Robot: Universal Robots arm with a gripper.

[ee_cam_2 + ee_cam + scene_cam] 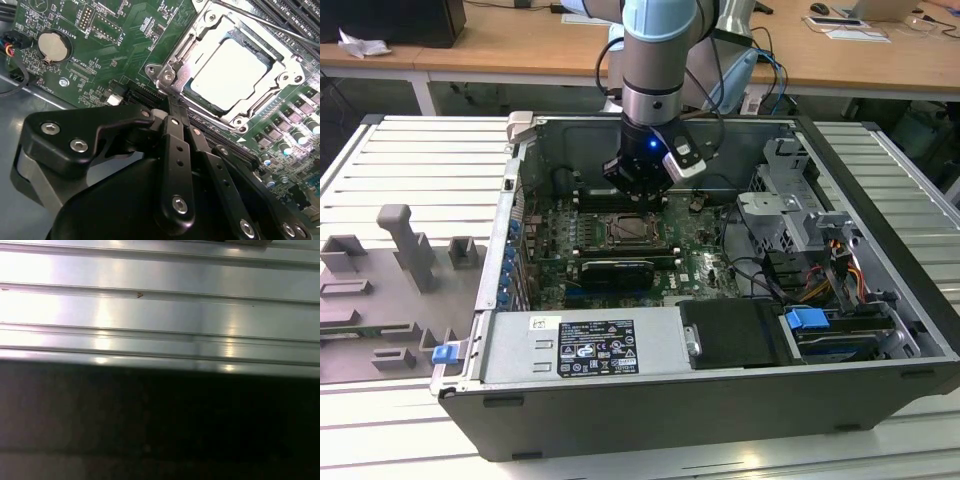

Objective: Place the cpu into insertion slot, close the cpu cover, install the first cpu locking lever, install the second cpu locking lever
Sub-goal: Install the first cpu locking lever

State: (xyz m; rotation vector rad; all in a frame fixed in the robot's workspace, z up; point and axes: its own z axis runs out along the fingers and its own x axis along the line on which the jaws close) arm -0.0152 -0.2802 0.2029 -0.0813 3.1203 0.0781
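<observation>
Hovering just above the socket, the gripper [172,107] has its jaws pressed together, gripping nothing.
Beyond them, upper right of the second wrist view, the cpu [230,72], a pale silver-beige square, sits in the insertion slot [280,52], framed by the silvery cpu cover [200,22] lying flat.

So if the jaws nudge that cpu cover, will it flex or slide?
The cpu cover is a thin metal frame with a large window, so it would probably flex a little under a hard push. It looks folded down around the cpu in the second wrist view, held along one edge, so it should pivot rather than slide. Its shiny surface may be slippery.
</observation>
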